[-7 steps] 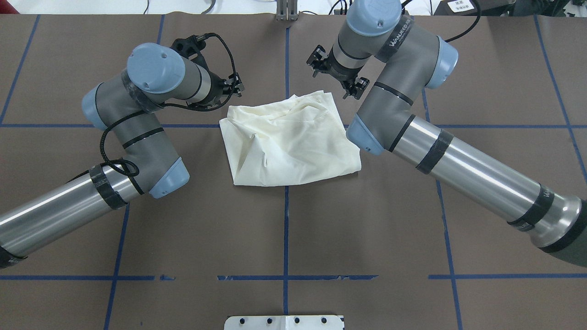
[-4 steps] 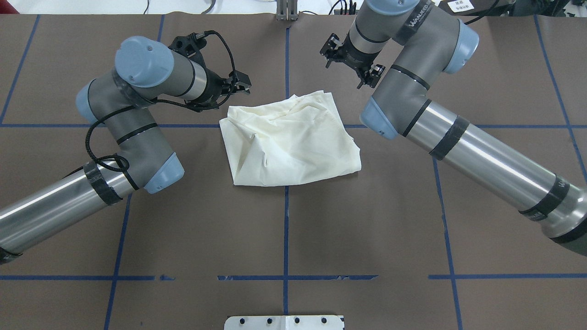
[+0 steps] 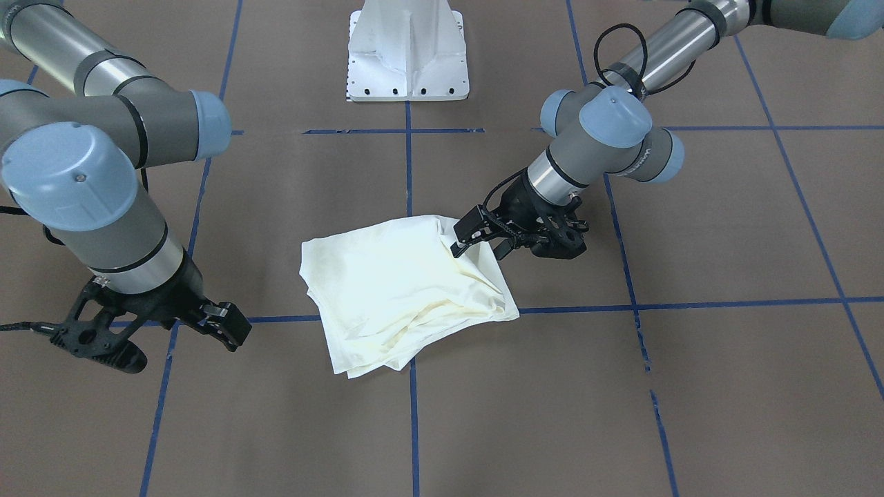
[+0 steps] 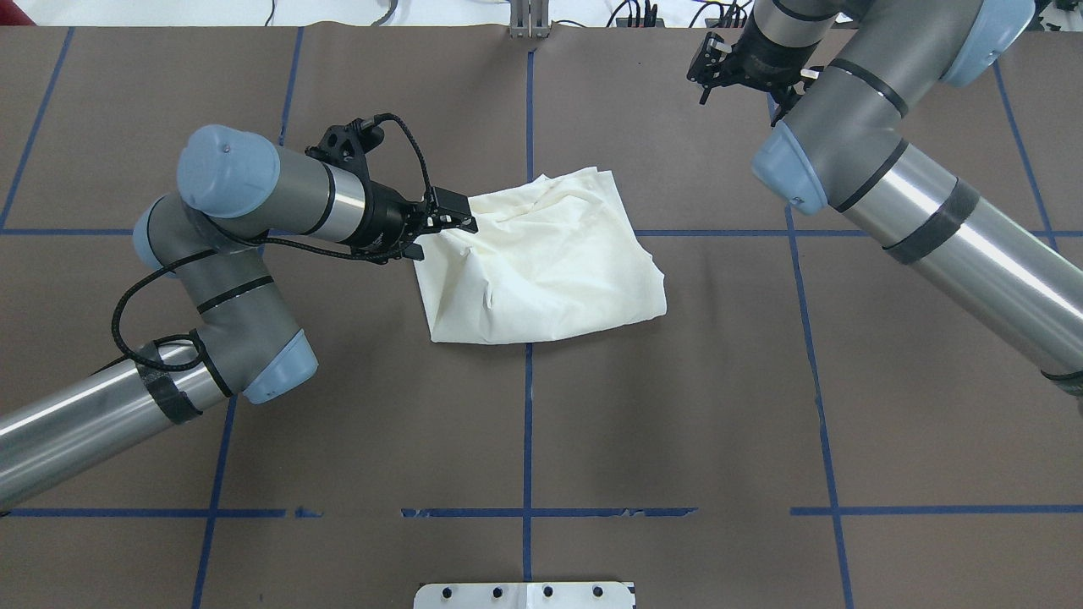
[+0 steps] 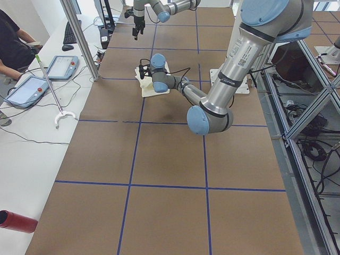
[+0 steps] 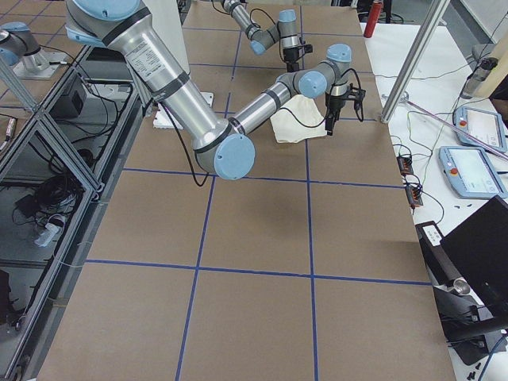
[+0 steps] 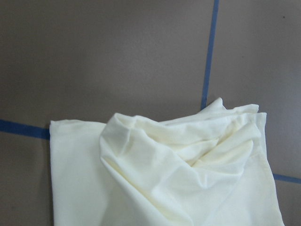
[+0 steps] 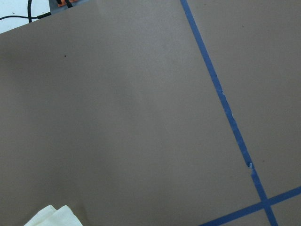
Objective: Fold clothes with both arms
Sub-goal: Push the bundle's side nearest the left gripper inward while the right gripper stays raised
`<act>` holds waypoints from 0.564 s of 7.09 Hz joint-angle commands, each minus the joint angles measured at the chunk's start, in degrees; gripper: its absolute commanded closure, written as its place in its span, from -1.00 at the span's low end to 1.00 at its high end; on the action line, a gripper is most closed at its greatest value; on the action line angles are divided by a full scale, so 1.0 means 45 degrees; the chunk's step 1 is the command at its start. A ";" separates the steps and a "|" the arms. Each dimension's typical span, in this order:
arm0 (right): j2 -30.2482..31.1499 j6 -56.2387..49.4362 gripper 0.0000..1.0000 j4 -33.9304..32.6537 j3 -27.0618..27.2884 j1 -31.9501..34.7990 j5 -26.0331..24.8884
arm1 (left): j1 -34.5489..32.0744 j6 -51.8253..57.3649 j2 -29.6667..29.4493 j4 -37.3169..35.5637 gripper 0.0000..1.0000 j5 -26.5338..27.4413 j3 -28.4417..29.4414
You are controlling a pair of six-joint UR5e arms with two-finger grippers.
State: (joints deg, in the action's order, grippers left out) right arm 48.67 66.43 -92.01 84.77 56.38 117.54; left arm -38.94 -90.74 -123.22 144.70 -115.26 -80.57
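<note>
Currently the shirt (image 4: pixel 541 262) sits as a folded, rumpled bundle mid-counter (image 4: pixel 677 423), right over a crossing of the blue tape (image 4: pixel 527 406) lines, with plain cream sides showing. The layers don't line up: from the front view I see several edges fanned out at the corner nearest that camera. Overhead, the left gripper (image 4: pixel 464 216) is at the shirt's far-left corner, jaws apart, fingertips over the cloth edge. I can't tell whether they touch the fabric. The left wrist cam looks down on that end and shows a bunched top fold lying on a flatter layer, with a tape line running off behind it. I've got the right gripper (image 4: pixel 746 78) well apart from the shirt, up by the far edge of the counter on the right side, jaws spread wide and empty. Its wrist cam shows mostly brown counter, a tape crossing at bottom right and just a shirt corner at the bottom-left edge. The left arm comes in low from the left with its wrist tilted steeply down toward the cloth. The right arm comes in from the right, its wrist turned away from the shirt. The base plate (image 3: pixel 407 55) sits on the centre tape line at the robot's side.
</note>
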 commanded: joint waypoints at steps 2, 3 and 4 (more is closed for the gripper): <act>0.0452 -0.0562 -1.00 -0.0120 0.0458 0.0401 0.0208 | 0.0137 -0.0284 -0.0059 0.3406 -1.00 0.0105 0.1884; 0.0453 -0.0563 -1.00 -0.0101 0.0517 0.0401 0.0189 | 0.0157 -0.0420 -0.0195 0.4011 -1.00 0.0105 0.2197; 0.0453 -0.0563 -1.00 -0.0120 0.0537 0.0401 0.0188 | 0.0254 -0.0982 -0.0235 0.4926 -1.00 0.0105 0.2548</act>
State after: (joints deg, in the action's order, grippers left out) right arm 50.61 63.99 -92.50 86.90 58.13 118.39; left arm -38.17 -93.03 -123.89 162.19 -114.79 -71.16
